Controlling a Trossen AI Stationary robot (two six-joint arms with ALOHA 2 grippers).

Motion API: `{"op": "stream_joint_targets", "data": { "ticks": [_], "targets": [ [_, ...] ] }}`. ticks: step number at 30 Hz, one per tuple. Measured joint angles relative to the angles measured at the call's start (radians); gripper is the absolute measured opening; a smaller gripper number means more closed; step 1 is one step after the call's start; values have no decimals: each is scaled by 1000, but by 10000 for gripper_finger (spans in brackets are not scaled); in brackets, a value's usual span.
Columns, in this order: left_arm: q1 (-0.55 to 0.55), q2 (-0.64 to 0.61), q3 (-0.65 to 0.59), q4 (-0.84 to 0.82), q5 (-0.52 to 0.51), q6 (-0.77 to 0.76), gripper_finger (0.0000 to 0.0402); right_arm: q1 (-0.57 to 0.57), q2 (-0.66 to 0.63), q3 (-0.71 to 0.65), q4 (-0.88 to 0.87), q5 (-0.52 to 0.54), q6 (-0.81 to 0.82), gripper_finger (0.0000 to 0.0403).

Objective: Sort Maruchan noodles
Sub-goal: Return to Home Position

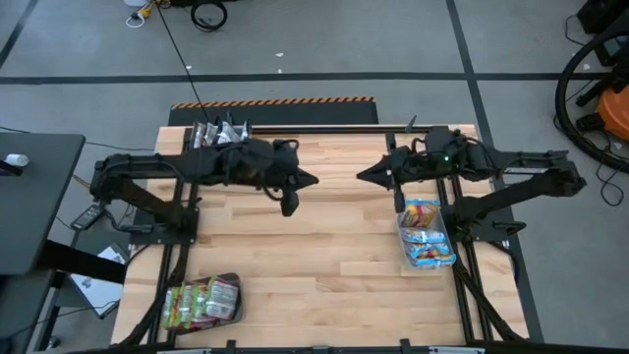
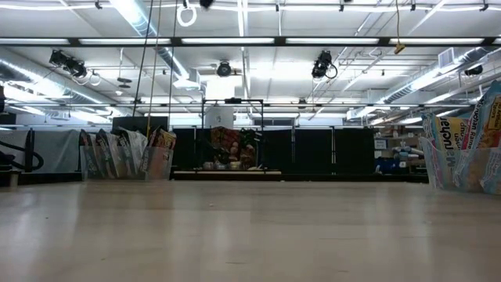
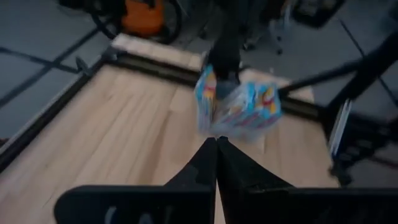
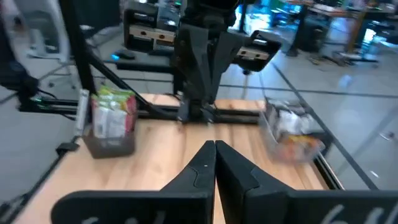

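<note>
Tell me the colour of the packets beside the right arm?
The packets are light blue with orange; best in the high view.

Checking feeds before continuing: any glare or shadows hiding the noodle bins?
High view: table evenly lit, no hard shadows; blue packets and green packets show plainly; left gripper and right gripper shut over its middle. Low view: ceiling lights bright, no glare on the blue packets.

My worktop is a pale slab of jointed wooden planks. A clear plastic bin of light blue noodle packets stands at its right side. In the high view's lower left corner sits a dark bin of green packets. A third bin, holding silvery packets, stands at the upper left edge.
</note>
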Motion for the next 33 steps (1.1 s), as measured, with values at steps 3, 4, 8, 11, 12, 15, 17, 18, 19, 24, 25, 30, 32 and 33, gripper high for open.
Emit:
{"op": "stream_joint_targets", "data": {
  "ticks": [3, 4, 8, 11, 12, 15, 17, 18, 19, 24, 25, 30, 32, 33],
  "targets": [
    [82, 1, -73, 21, 67, 53, 9, -14, -62, -108, -5, 92, 7, 18],
    [112, 1, -97, 23, 77, 75, 10, -17, -75, -142, -5, 122, 19, 17],
    [223, 1, -186, 14, 96, 180, 11, -17, -108, -259, 1, 181, 31, 17],
    [292, 1, -234, 4, 76, 241, 12, -17, -111, -339, 31, 184, 48, 17],
    [308, 1, -250, -4, 63, 254, 12, -18, -111, -366, 59, 185, 66, 17],
    [346, 1, -290, -27, -15, 312, 12, -19, -145, -457, 140, 176, 158, 17],
    [362, 1, -299, -88, -54, 303, 12, -10, -188, -524, 206, 162, 200, 17],
    [371, 1, -302, -114, -73, 274, 12, -4, -216, -560, 249, 162, 205, 17],
    [379, 1, -309, -124, -87, 242, 13, 2, -245, -594, 300, 162, 204, 17],
    [389, -70, -398, -42, 74, 264, 13, 38, -417, -741, 486, 120, 138, 16],
    [381, -102, -425, 22, 119, 262, 13, 45, -458, -764, 493, 119, 133, 16],
    [354, -317, -647, 259, 139, 206, 13, 77, -652, -851, 512, 99, 127, 12],
    [351, -436, -723, 291, 101, 206, 13, 89, -730, -879, 528, 88, 124, 12],
    [348, -492, -756, 303, 98, 206, 13, 92, -770, -896, 529, 86, 122, 12]
  ]
}}
